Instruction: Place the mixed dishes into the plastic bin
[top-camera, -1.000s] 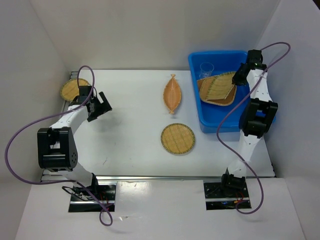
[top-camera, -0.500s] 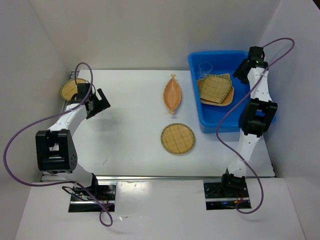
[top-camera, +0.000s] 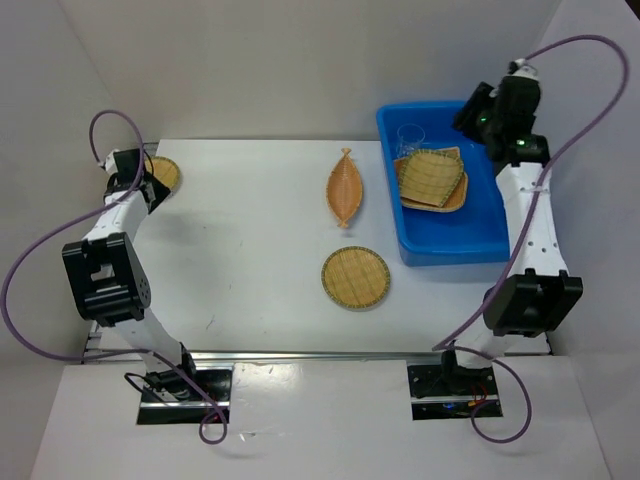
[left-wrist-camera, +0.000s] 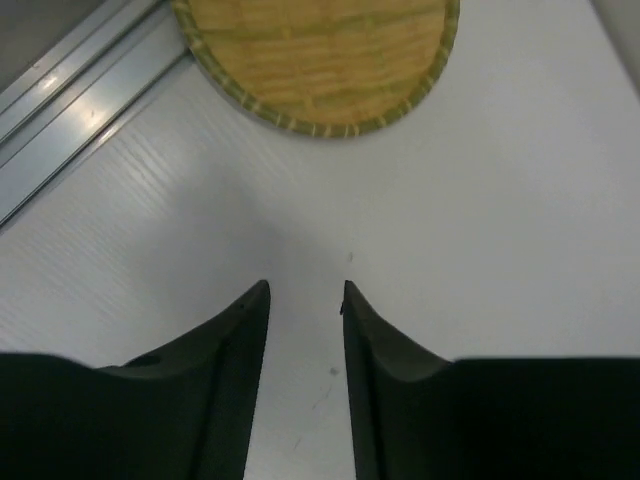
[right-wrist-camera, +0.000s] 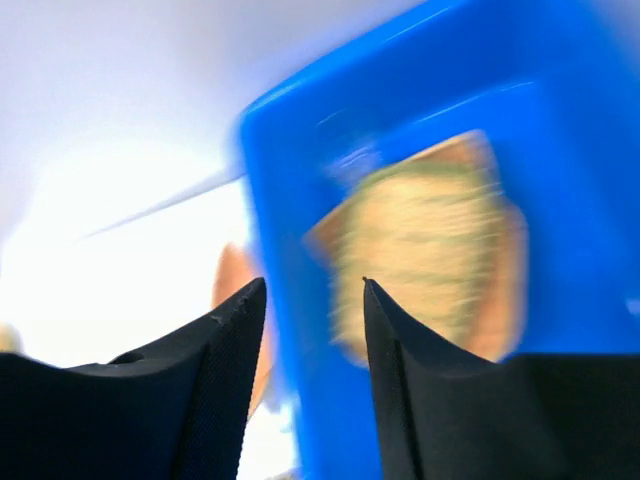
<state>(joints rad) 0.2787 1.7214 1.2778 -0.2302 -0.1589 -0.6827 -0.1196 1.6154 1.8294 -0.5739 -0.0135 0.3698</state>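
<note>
The left gripper (left-wrist-camera: 305, 288) is slightly parted and empty, low over the table (left-wrist-camera: 480, 200). A round tray (left-wrist-camera: 315, 60) lies just ahead of its fingertips, by a metal rail (left-wrist-camera: 70, 110). The right gripper (right-wrist-camera: 312, 285), also parted with nothing between its fingers, hangs above the bin (right-wrist-camera: 560, 130). The stacked trays (right-wrist-camera: 430, 250) inside show blurred beyond its right finger. A clear cup (top-camera: 412, 137) stands in the bin's far corner. A leaf tray (top-camera: 345, 187) and a second round tray (top-camera: 355, 277) lie on the table between the arms.
</note>
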